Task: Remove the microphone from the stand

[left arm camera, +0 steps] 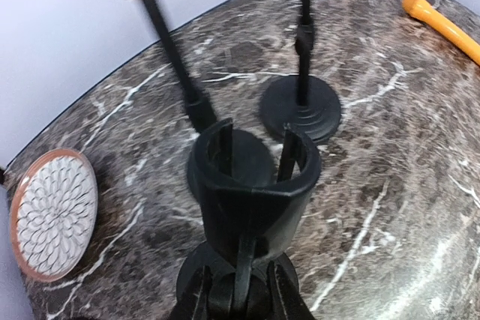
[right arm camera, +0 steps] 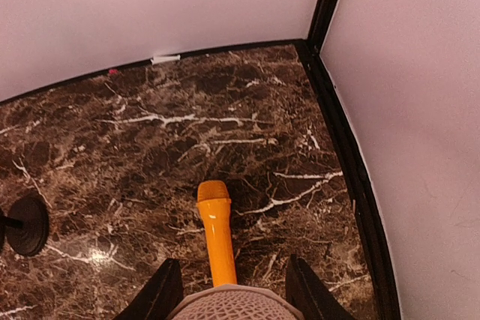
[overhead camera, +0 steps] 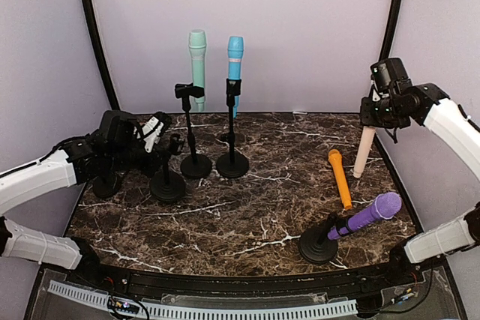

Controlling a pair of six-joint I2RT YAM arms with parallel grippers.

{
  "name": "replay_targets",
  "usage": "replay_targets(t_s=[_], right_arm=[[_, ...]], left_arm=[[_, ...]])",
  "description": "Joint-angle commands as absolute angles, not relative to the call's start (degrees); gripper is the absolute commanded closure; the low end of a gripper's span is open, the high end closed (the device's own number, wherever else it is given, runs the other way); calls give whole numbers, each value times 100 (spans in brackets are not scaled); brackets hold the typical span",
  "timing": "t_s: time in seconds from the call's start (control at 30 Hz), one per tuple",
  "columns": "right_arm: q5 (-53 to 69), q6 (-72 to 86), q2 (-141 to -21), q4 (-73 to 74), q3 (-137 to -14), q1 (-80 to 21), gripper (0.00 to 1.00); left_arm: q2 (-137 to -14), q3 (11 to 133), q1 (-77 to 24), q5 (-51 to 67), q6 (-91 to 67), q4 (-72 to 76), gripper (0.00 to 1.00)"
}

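Observation:
My right gripper (overhead camera: 373,115) is shut on the mesh head of a beige microphone (overhead camera: 364,151), which hangs nearly upright above the table's right side. In the right wrist view the mesh head (right arm camera: 232,306) sits between my fingers (right arm camera: 161,294). My left gripper (overhead camera: 160,140) is shut on the joint under the empty clip (left arm camera: 251,177) of a black stand (overhead camera: 167,185). A purple microphone (overhead camera: 369,217) leans in a stand (overhead camera: 319,248) at the front right. Mint (overhead camera: 196,58) and blue (overhead camera: 235,58) microphones stand upright in stands at the back.
An orange microphone (overhead camera: 339,177) lies loose on the marble table (overhead camera: 247,215), above my right gripper's fingers in the right wrist view (right arm camera: 217,234). A round mesh disc with a copper rim (left arm camera: 52,215) lies left of the empty stand. Black frame posts rise at the back corners.

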State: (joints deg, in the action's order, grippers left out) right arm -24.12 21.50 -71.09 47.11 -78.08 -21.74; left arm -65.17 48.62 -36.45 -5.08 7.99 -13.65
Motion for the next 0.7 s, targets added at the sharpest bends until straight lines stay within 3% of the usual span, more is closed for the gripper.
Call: replay_targets(t_s=[0.0,0.3,0.67], right_arm=[[-2394,2187,-7417,5079,-7665,-1958,85],[-1796,1950,-8254,5251,-7537,-1441,85],[-861,1765,-8894,4252,-7011,-690,79]], left_arm=[[-5953,4771,-3010,-1039,576,-1457,100],[-6119,4873,-1736,-538,135,-1514,100],[-6487,4951,-1220,-706,-155,-1582,100]])
